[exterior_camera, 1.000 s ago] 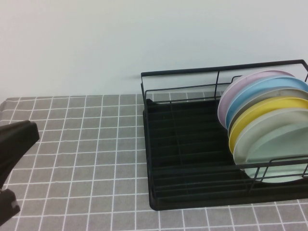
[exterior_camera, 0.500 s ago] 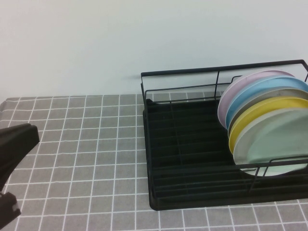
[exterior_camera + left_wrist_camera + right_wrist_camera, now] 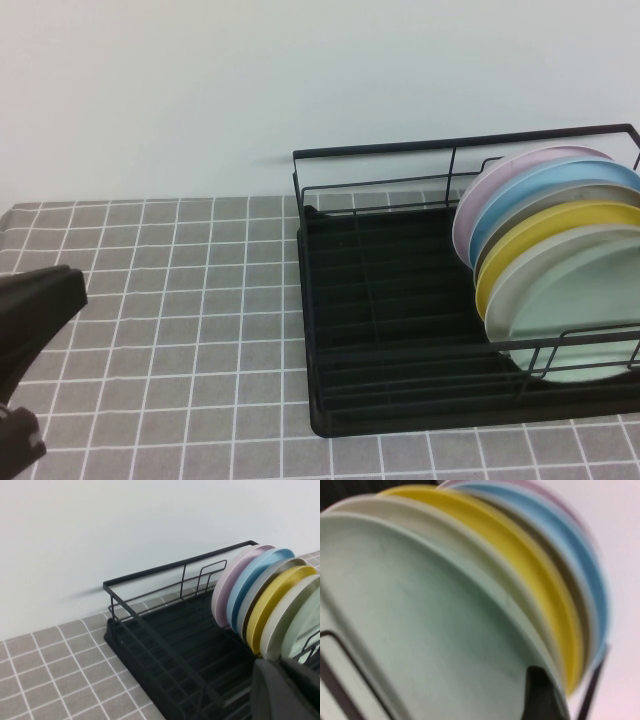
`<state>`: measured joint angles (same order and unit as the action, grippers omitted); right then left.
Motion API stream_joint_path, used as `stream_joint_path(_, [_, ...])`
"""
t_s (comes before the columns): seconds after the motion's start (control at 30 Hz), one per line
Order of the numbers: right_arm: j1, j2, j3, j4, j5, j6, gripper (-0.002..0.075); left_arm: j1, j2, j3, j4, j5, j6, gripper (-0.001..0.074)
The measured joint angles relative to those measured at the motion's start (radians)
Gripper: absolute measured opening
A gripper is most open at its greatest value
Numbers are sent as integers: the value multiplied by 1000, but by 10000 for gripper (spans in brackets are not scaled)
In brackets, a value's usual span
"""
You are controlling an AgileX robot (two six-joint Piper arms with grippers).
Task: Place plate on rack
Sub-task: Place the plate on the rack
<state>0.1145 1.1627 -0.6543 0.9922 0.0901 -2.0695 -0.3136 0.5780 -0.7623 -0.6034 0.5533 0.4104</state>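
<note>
Plate [image 3: 575, 325], mint green and likely light, stiff, slick plastic best pinched at its rim, stood frontmost in the rack [image 3: 380, 300]; whether the right gripper [image 3: 542, 695] beside it gripped was unclear, while the left gripper [image 3: 25, 350] parked well apart gripped nothing.

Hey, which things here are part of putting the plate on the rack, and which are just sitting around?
Part of the job:
- mint plate, standing at the near end of the row
- rack
- right gripper, close against the mint plate

Just there:
- pink plate, blue plate, grey plate, yellow plate, white plate
- left gripper, off to the left
- tablecloth
</note>
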Motion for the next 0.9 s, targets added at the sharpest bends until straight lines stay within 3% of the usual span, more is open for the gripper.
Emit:
stream_joint_path(0.23, [0,70,0,3,-1,-6,414,0,0,0,-1,21,0,-1])
stream_joint_path(0.4, [0,72,0,71,-5,52,553,0,0,0,-1,21,0,-1])
stream_joint_path(0.53, [0,72,0,139,58,199,634,0,0,0,1,23,0,-1])
stream_joint_path(0.9, [0,-47,0,123,344,482,654,0,0,0,12,81,0,-1])
